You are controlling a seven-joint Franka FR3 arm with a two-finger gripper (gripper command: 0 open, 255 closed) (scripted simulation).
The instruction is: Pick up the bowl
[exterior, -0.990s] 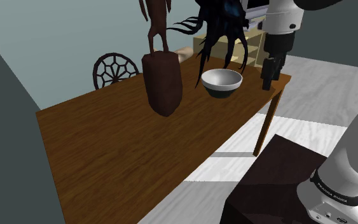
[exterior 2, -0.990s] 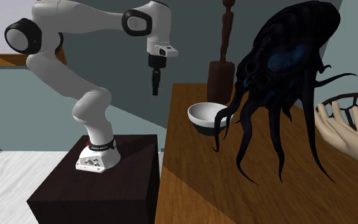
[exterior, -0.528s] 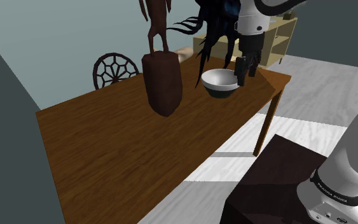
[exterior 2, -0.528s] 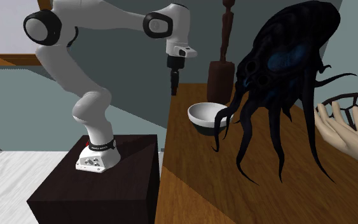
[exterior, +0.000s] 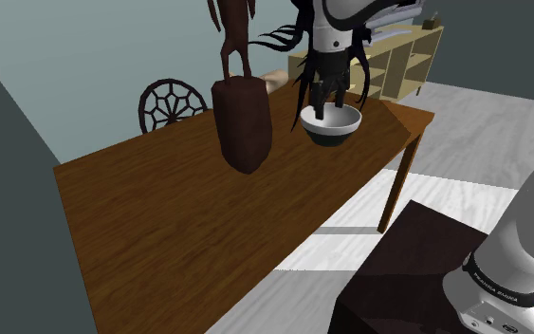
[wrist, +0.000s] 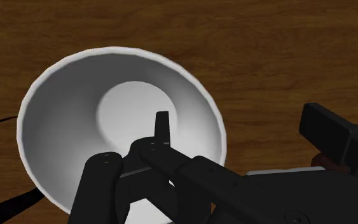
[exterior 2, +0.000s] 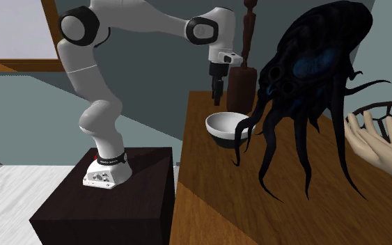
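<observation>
**Wrist view: claw above the bowl's inside, rim grasp to set up**

Bowl (wrist: pixel 123 105) is white inside with a dark outer wall. It stands upright on the wooden table (wrist: pixel 285 57), near the end closest to my stand. In the shoulder view the bowl (exterior: pixel 343 121) sits between a dark brown carved statue (exterior: pixel 243 123) and the table (exterior: pixel 160 218) corner. In the second exterior view a black tentacled figure (exterior 2: pixel 312 76) hangs just beside the bowl (exterior 2: pixel 222 125), with one tentacle crossing in front of its rim.

My claw (wrist: pixel 163 126) hangs over the bowl's inside, off the middle and toward one wall. I judge it is not touching yet: in the second exterior view the claw (exterior 2: pixel 217 96) is above the rim. In the shoulder view the claw (exterior: pixel 322 106) overlaps the bowl. I cannot tell whether the claw is released or clenched.

How I'd do the step:
- Make sure the claw is released before I descend.
- Shift over the rim on the side away from the tentacles.
- Come straight down so the claw straddles the wall, then clench and lift vertically.

Risks as I judge them:
- The sloped wall may slip out of the grasp.
- Pressing on the rim may tip the bowl.
- The nearby tentacle may snag.
</observation>
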